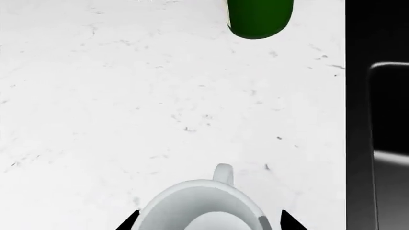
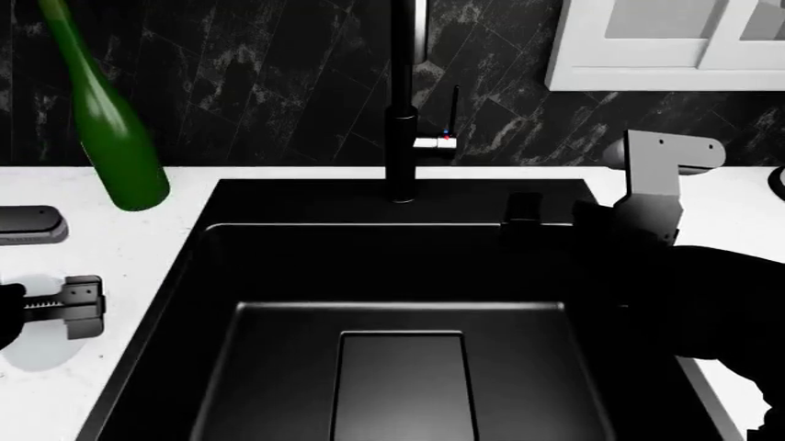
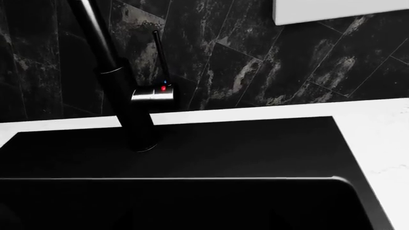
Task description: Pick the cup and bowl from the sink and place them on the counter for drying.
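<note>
- White, faintly speckled stone surface (image 1: 160, 96) fills the left wrist view, with the large matte black rectangular sink (image 2: 405, 266) just off to one side of the fingers.
- A small plain white cylindrical cup (image 1: 201, 206) stands upright on that surface, directly between the left gripper's (image 1: 211, 223) black fingers (image 1: 131, 221).
- These fingers straddle the cup; I cannot tell whether they pinch it or stand clear.
- The step in hand looks like setting it down: spread wide, then lift straight up so neither tip drags the rim.
- A tall green glass bottle (image 1: 259, 19) stands well ahead of the fingers.
- No bowl shows, and the basin floor looks bare.
- The right arm (image 2: 687, 303) hangs over the sink, its fingers lost in black; their state cannot be told.
</note>
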Available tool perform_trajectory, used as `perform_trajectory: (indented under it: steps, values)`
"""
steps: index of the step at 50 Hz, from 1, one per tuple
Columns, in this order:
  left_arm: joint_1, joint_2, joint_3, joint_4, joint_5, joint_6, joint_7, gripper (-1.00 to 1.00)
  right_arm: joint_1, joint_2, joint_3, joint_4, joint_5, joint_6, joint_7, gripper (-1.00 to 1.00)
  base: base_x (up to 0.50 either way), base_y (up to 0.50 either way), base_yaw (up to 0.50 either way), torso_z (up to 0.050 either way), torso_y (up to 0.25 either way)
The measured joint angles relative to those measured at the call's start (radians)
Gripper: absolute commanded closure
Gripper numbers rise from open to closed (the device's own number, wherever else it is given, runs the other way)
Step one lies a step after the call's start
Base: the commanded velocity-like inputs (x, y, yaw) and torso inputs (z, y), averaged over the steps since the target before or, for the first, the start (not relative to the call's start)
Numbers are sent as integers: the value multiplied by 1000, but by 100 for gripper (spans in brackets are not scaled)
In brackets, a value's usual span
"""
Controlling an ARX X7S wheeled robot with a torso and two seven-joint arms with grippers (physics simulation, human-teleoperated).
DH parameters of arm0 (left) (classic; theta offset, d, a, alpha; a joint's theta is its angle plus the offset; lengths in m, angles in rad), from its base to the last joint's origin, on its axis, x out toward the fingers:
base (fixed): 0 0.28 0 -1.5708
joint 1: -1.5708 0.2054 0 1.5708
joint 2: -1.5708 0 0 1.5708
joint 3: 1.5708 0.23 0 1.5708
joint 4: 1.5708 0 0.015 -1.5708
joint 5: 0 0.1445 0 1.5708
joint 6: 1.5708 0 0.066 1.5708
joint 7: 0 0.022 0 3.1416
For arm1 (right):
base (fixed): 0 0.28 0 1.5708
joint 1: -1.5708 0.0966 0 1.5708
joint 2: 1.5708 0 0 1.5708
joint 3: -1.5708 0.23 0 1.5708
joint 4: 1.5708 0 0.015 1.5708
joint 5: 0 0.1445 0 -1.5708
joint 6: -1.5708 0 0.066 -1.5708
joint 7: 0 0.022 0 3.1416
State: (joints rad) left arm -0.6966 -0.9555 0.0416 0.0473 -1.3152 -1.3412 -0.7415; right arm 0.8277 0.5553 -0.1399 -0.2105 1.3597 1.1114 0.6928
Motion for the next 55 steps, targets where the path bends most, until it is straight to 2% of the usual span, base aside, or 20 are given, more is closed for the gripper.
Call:
perform_trajectory:
  steps: [23, 38, 45, 55]
  values:
    - [-44, -10, -11, 19, -33, 9, -4, -100, 2, 2, -9, 0, 2, -9, -4, -100, 0, 0, 0, 0, 0]
    - [-167, 11, 11, 78, -84, -27, -48, -100, 4, 4, -12, 0, 2, -18, -9, -100, 0, 0, 0, 0, 0]
    - [-300, 108, 60, 98, -110, -35, -57, -100, 9, 22, -25, -32, -17, -16, -11, -100, 0, 0, 0, 0, 0]
    - [-406, 181, 106, 108, -123, -35, -53, -100, 9, 35, -32, -59, -30, -21, -11, -100, 0, 0, 0, 0, 0]
